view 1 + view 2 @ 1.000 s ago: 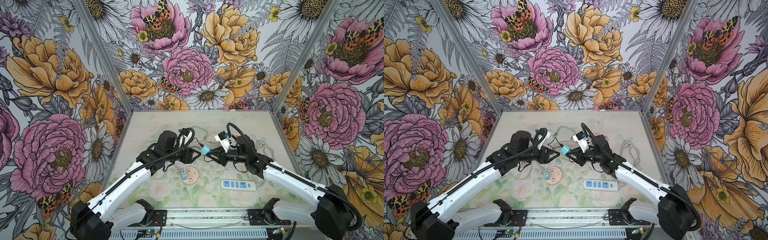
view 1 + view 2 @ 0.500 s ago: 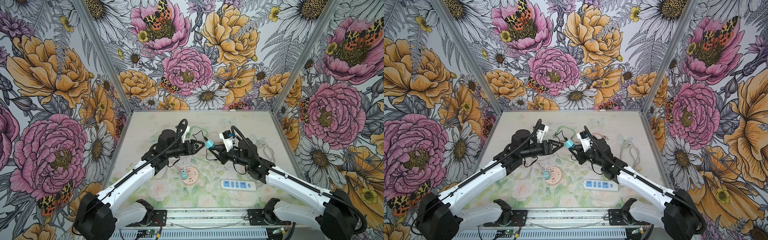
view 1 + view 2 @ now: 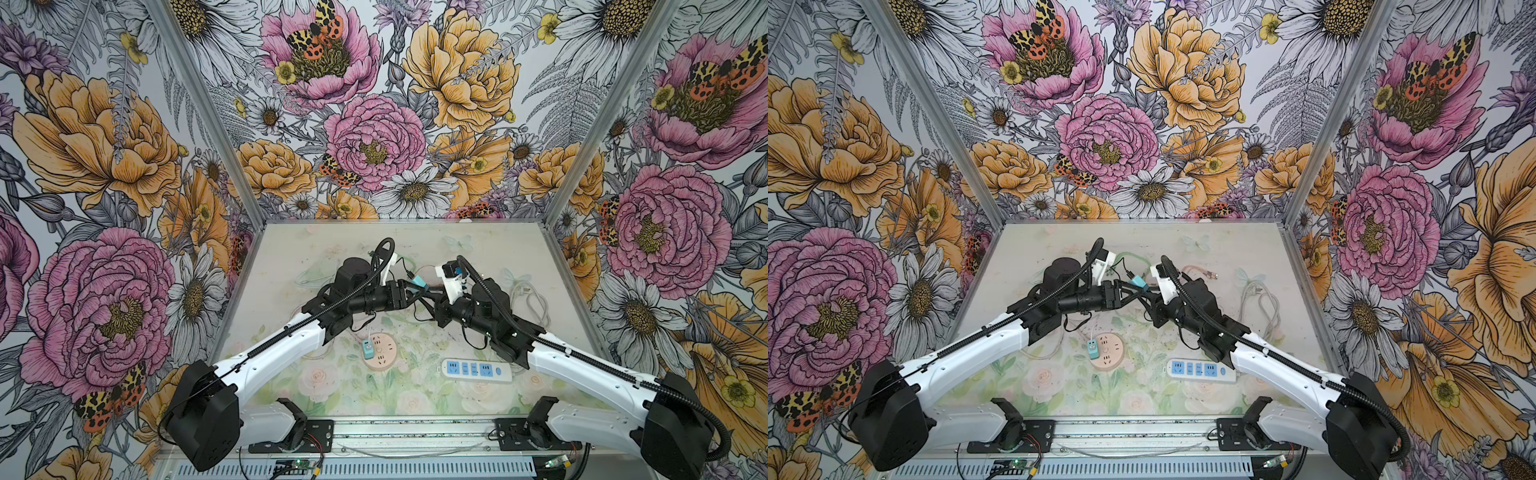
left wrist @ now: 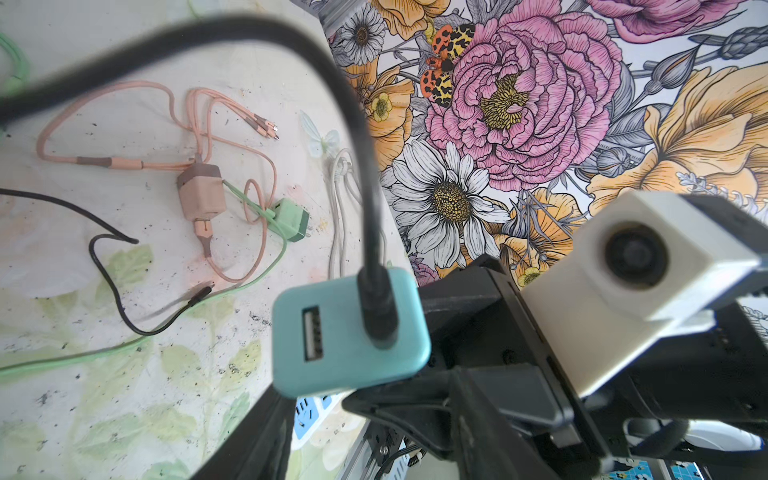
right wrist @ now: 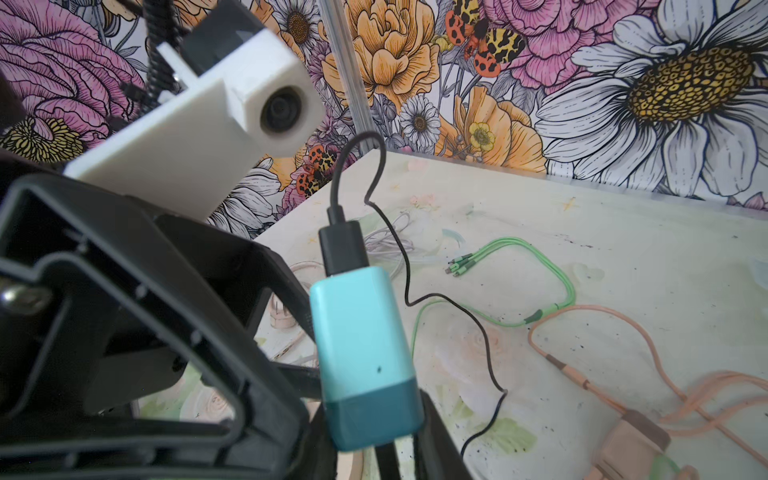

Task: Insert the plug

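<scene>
A teal charger (image 3: 417,282) (image 3: 1139,283) hangs above the middle of the table. My right gripper (image 3: 428,291) (image 5: 376,440) is shut on its dark teal end. A black USB plug (image 5: 344,247) (image 4: 378,307) sits in one port of the charger (image 4: 349,345); the port beside it is empty. The plug's thin black cable (image 5: 409,291) trails down to the table. My left gripper (image 3: 419,292) (image 4: 361,415) faces the right one, open. Its fingers lie along the charger's sides, and I cannot tell whether they touch it. The charger's prongs are hidden.
A round pink socket (image 3: 380,357) with a small teal charger (image 3: 368,348) in it lies on the table near the front. A white and blue power strip (image 3: 476,370) lies to its right. Green cables (image 5: 552,286), pink cables with a pink adapter (image 4: 201,191), a green charger (image 4: 291,220) and a white cable bundle (image 3: 530,299) lie farther back.
The right gripper has carried the charger a little up and toward the back. The left arm has stretched out, and its gripper has come in around the charger.
</scene>
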Controlling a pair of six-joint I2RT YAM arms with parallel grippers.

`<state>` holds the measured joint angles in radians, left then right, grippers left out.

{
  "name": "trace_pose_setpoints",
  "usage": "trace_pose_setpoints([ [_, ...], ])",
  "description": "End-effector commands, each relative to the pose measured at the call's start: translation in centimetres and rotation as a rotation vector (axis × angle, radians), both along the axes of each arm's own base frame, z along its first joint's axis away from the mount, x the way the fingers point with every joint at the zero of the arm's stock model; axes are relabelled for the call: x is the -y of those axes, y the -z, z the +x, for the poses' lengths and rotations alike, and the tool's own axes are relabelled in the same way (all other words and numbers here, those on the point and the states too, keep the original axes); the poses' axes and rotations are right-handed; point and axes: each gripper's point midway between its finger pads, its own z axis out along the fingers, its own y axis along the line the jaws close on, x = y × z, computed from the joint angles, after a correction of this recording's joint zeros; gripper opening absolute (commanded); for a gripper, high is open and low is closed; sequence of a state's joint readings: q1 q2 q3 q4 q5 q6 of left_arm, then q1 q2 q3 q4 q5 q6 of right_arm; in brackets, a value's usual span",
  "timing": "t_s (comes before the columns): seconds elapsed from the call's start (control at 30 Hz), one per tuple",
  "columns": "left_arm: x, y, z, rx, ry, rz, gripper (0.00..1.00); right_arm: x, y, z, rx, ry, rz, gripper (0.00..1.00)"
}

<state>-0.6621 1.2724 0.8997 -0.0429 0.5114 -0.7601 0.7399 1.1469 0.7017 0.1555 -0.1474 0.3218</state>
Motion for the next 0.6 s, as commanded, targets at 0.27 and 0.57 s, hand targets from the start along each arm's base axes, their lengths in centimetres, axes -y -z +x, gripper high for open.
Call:
trace_pose_setpoints([
  [0.27, 2.4, -1.8, 0.4, 0.079, -0.027, 0.008, 0.59, -0.6, -1.8, 0.3, 0.027, 0.016, 0.072, 0.00],
  [0.57, 2.6, -1.6, 1.5, 0.128, -0.152, 0.058, 0.57, -0.9, -2.1, 0.2, 0.015, 0.022, 0.112, 0.00],
])
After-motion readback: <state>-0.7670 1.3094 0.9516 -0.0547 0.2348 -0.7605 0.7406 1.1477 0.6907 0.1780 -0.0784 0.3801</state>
